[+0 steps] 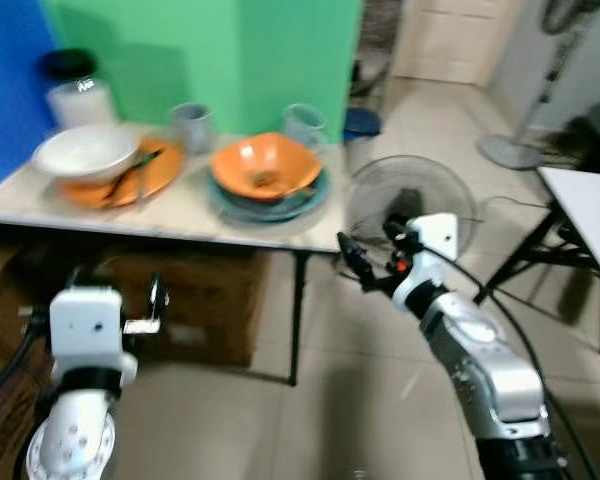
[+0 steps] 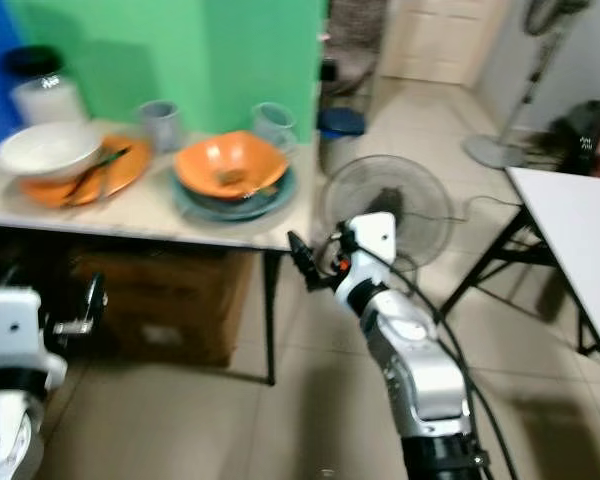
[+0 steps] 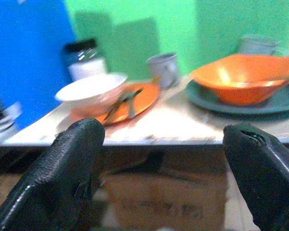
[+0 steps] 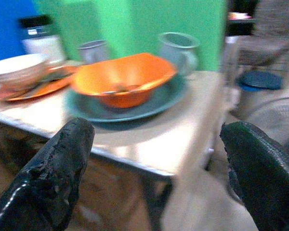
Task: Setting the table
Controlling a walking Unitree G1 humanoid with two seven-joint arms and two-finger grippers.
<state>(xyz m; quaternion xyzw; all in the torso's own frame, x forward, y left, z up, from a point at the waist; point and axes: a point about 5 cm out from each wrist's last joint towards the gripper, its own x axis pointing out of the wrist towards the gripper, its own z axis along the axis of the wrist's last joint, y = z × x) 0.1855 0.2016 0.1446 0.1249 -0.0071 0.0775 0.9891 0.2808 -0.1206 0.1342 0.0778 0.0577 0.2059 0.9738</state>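
A marble-topped table [image 1: 195,215] holds a white bowl [image 1: 86,151] on an orange plate [image 1: 150,176] with utensils. Beside it, an orange bowl [image 1: 264,164] sits on a teal plate [image 1: 276,205]. A grey cup [image 1: 192,125], a glass mug [image 1: 305,122] and a black-lidded jar [image 1: 77,92] stand along the back. My left gripper [image 1: 156,302] is in front of the table's edge and open [image 3: 166,139], holding nothing. My right gripper [image 1: 358,262] hovers off the table's right corner, above its top, open [image 4: 156,134] and empty.
A cardboard box [image 1: 195,300] sits under the table. A floor fan [image 1: 412,200] lies just right of the table, behind my right gripper. A white table [image 1: 590,205] on black legs stands at the far right, and a pedestal fan base [image 1: 510,152] beyond it. Tiled floor lies between.
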